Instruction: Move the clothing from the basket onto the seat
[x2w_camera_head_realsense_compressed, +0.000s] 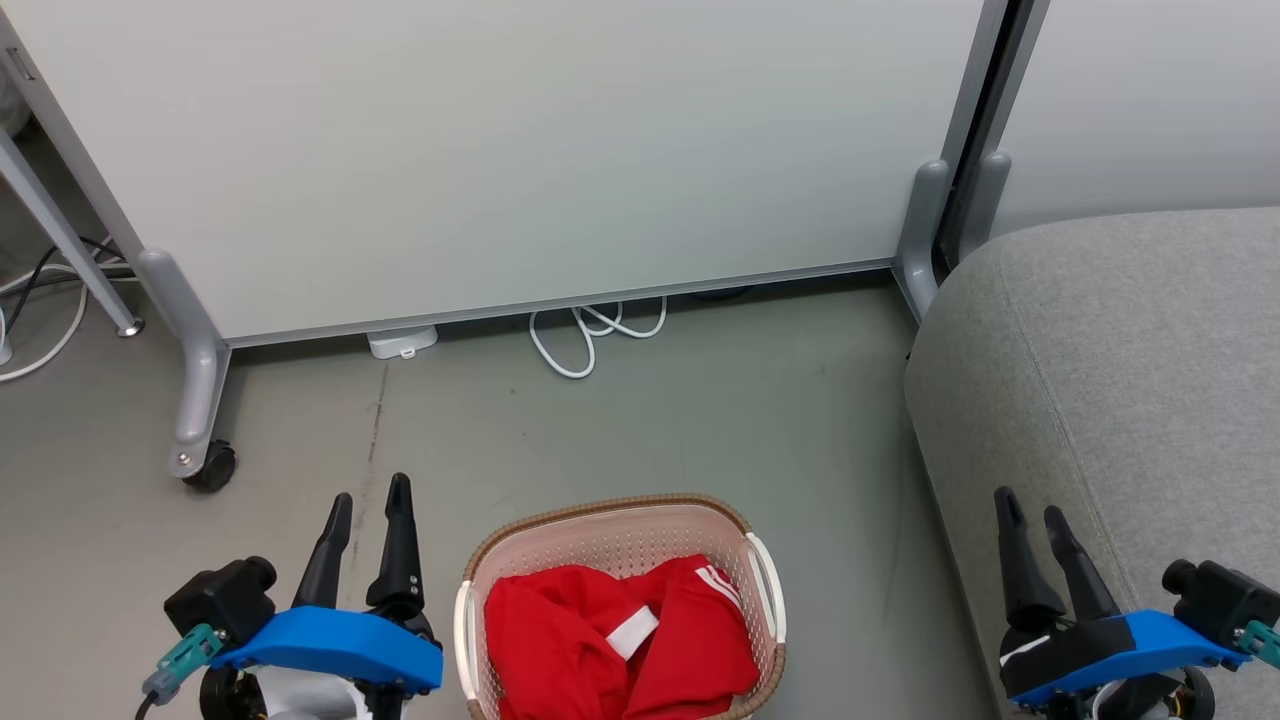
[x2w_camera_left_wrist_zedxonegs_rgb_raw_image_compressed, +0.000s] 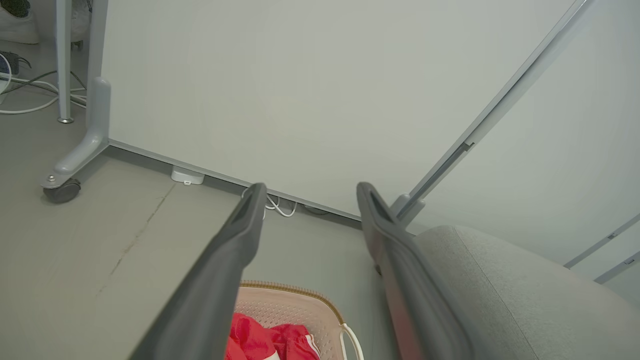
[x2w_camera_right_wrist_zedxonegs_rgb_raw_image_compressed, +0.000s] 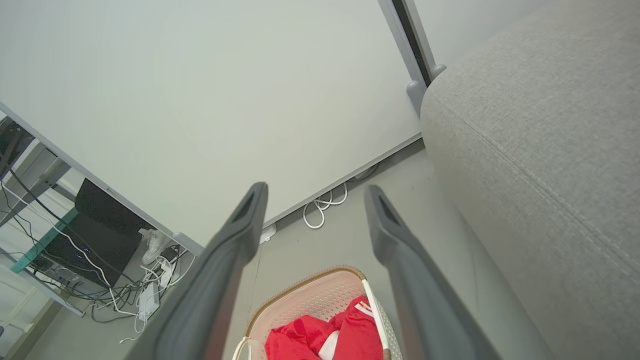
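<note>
**Two red garments wait in basket as robot readies its first pick**

Both pieces of the clothing (x2w_camera_head_realsense_compressed: 570, 640) lie bunched in the basket (x2w_camera_head_realsense_compressed: 620, 545), which stands on the grey floor (x2w_camera_head_realsense_compressed: 700, 420) between the robot's arms. The plain red piece is on the left, the striped one (x2w_camera_head_realsense_compressed: 715, 585) is heaped against the right wall, and a small white tag (x2w_camera_head_realsense_compressed: 633, 632) shows between them. The left gripper (x2w_camera_head_realsense_compressed: 372, 490) hangs just beside the basket's left side, jaws spread wide and holding nothing. The right gripper (x2w_camera_head_realsense_compressed: 1028, 503), likewise spread and empty, hovers over the near edge of the seat (x2w_camera_head_realsense_compressed: 1120, 380), which rises close to the basket's right. Neither touches the fabric.

The step in hand looks to be the first reach. An arm would probably do best coming down from above, inside the brown rim (x2w_camera_head_realsense_compressed: 600, 503), so the long fingers do not catch the perforated wall or tip the basket. Closing on a raised fold at the top of the heap should lift one garment alone, whereas a deep bite could drag both. Soft cloth will trail, so a high lift clear of the rim seems wise before swinging right. Letting go well in from the cushion's rounded edge should keep the garment from sliding off.
</note>
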